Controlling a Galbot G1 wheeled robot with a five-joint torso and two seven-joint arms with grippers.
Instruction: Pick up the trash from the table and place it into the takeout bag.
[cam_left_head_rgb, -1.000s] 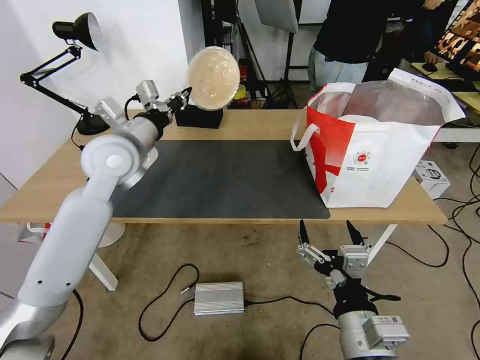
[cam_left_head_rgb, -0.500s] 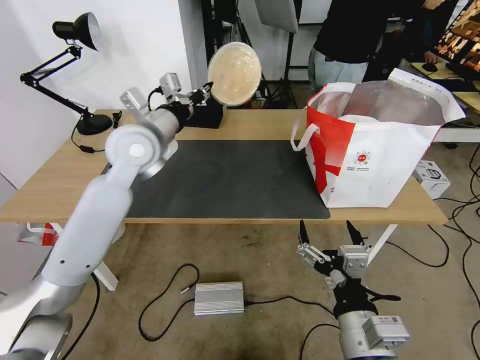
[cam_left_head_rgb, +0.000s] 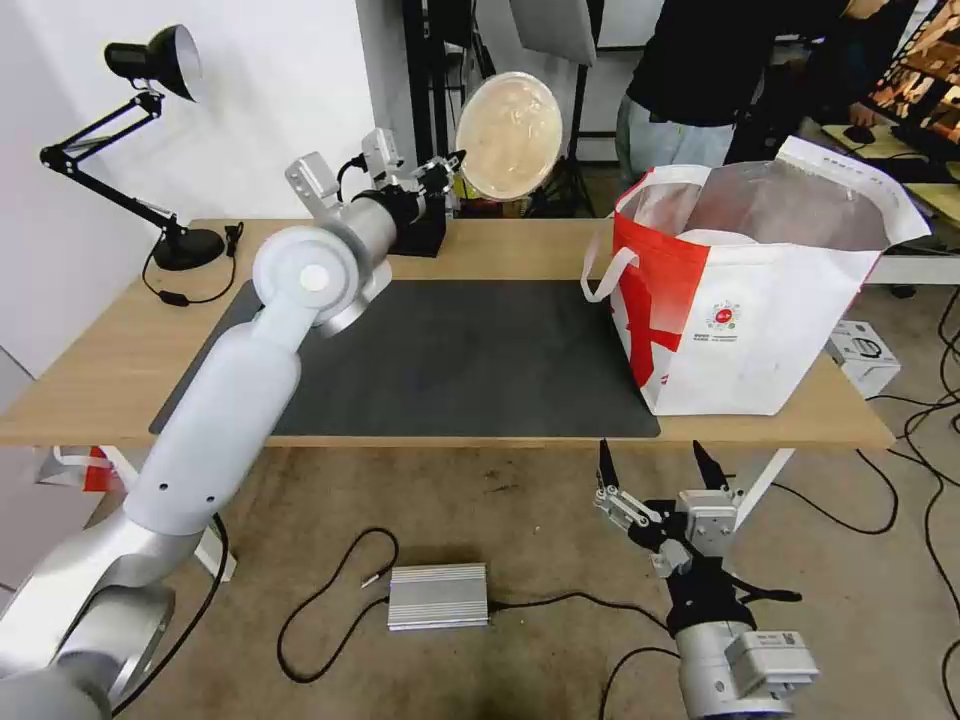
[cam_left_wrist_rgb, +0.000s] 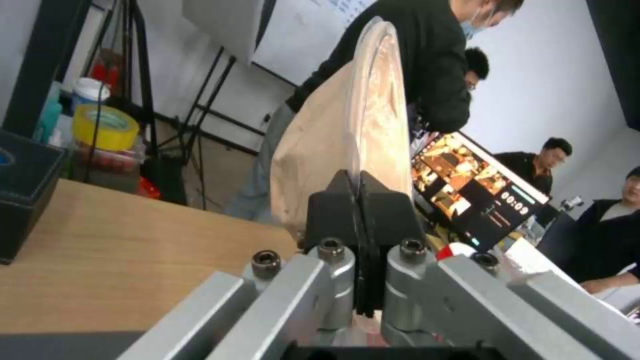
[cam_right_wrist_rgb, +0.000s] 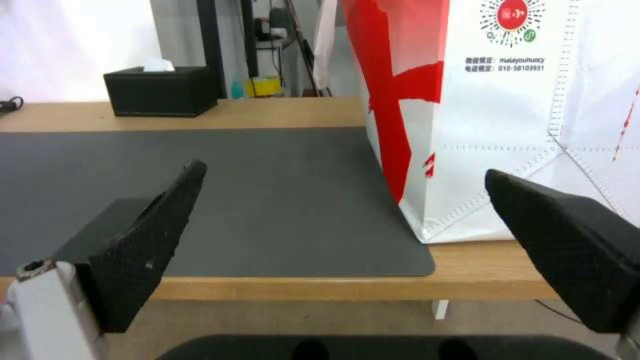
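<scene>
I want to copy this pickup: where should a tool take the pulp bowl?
At the thin rim, from the edge side. The left tool pinches the pulp bowl there, one finger on each face of the wall.

Stuff you can't really make out: the black tissue box (cam_left_head_rgb: 415, 232) is mostly hidden behind the left arm in the head view, and in the left wrist view it's chopped off by the frame edge. The takeout bag (cam_left_head_rgb: 745, 300) blocks its own inside, so whatever's in there can't be told. Beside the right gripper (cam_right_wrist_rgb: 347, 240) the bag runs off the frame, and the fingers (cam_right_wrist_rgb: 143, 250) are cut off too. The beige pulp bowl (cam_left_wrist_rgb: 353, 140)'s rim disappears between the left gripper (cam_left_wrist_rgb: 361, 210)'s pads.
</scene>
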